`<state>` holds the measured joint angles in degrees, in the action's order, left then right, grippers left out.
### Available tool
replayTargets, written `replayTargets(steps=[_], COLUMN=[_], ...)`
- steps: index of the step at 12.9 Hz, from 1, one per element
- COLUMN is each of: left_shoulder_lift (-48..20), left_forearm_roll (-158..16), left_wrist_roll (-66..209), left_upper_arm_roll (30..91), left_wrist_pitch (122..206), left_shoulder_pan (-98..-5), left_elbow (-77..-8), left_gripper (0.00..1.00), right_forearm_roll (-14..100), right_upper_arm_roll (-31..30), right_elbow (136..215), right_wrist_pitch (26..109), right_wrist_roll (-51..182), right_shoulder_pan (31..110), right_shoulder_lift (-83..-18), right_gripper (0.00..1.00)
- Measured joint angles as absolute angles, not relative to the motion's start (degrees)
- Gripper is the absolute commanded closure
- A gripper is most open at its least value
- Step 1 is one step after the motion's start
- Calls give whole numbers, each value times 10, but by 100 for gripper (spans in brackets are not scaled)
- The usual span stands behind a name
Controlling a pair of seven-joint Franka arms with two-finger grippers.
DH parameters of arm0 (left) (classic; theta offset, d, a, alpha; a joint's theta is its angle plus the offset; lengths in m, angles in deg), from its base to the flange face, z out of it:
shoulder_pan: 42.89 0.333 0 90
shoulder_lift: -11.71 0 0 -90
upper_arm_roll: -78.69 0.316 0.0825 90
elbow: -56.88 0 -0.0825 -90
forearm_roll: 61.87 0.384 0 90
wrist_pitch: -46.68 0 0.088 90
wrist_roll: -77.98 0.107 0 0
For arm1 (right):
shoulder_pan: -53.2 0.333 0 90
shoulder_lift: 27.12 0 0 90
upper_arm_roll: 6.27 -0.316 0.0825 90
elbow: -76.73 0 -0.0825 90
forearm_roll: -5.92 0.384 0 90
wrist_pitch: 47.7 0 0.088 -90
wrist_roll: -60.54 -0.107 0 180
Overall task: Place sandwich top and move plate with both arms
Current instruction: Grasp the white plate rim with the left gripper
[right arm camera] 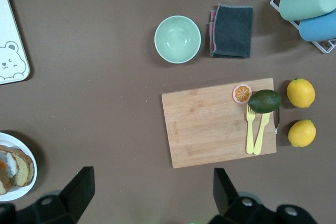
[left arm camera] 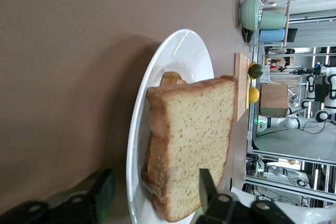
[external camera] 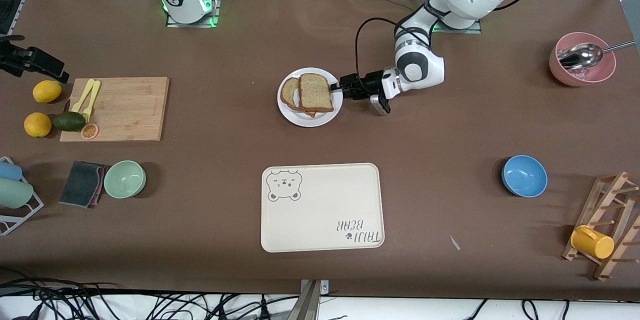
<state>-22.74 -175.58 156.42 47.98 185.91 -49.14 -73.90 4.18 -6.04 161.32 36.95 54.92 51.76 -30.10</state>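
Waiting high over the cutting board (right arm camera: 219, 124), the right hand (right arm camera: 152, 198) hangs spread and empty. One white plate (external camera: 310, 96) mid-bench carries two slices, the sandwich top (external camera: 315, 92) leaning on the lower. The left hand (external camera: 343, 86), spread at the rim, should probably close squarely on it.

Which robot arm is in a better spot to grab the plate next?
Left, probably. Its end effector is already at the rim of the plate, open around the edge beside the sandwich top. The right end effector hangs open high over the table, away from it.
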Motion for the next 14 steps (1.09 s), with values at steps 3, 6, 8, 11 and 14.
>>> replayTargets(steps=[3,6,8,11,14], left_shoulder_lift=[-234,-237,-240,-241,-241], left_forearm_roll=[-1756,-1756,-1756,-1756,-1756], left_wrist_roll=[1570,1583,1588,1591,1592], left_upper_arm_roll=[480,481,481,482,483], left_wrist_pitch=[1860,1860,1860,1860,1861], left_shoulder_pan=[-491,-491,-490,-490,-490], left_elbow=[-738,-737,-737,-737,-737], left_gripper=[61,73,78,81,88], right_forearm_roll=[42,42,42,42,42], right_upper_arm_roll=[-56,-56,-56,-56,-56], right_elbow=[1613,1613,1613,1613,1613], right_wrist_pitch=[367,367,367,367,366], right_wrist_roll=[549,549,549,549,549], right_shoulder_pan=[517,517,517,517,517], right_shoulder_lift=[-301,-301,-301,-301,-299], right_gripper=[0,0,0,0,0])
